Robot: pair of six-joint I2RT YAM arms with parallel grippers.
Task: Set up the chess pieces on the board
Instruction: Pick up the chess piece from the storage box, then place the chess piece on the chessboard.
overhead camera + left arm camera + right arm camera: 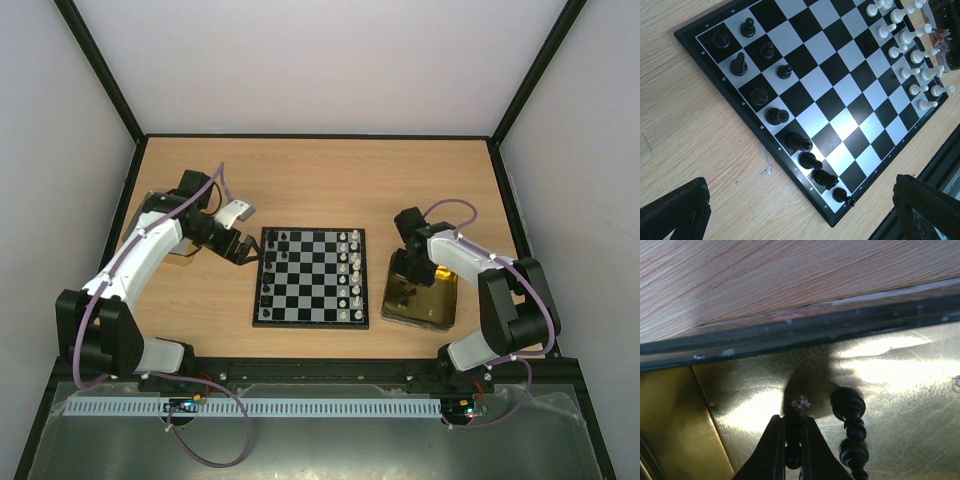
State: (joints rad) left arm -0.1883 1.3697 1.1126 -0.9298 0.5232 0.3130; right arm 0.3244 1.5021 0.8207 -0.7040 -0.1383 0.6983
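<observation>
Near worktop's (pixel 320 170) right edge, inside gold tin (pixel 890 370): my right claw (pixel 793 440) clamped on black piece (pixel 793 456) for transfer, spare piece (pixel 852 430) standing beside. Board (pixel 311 277) mid-worktop, black side incomplete. Left claw (pixel 240 235) spread at board's left side, I judge to keep clear.

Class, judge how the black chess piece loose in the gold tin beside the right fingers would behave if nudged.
With its round, turned body apparently standing upright, the black piece would probably topple. The gold tin looks shiny, so it may slide easily. Tiny beside the right fingers, it is likely light.
</observation>
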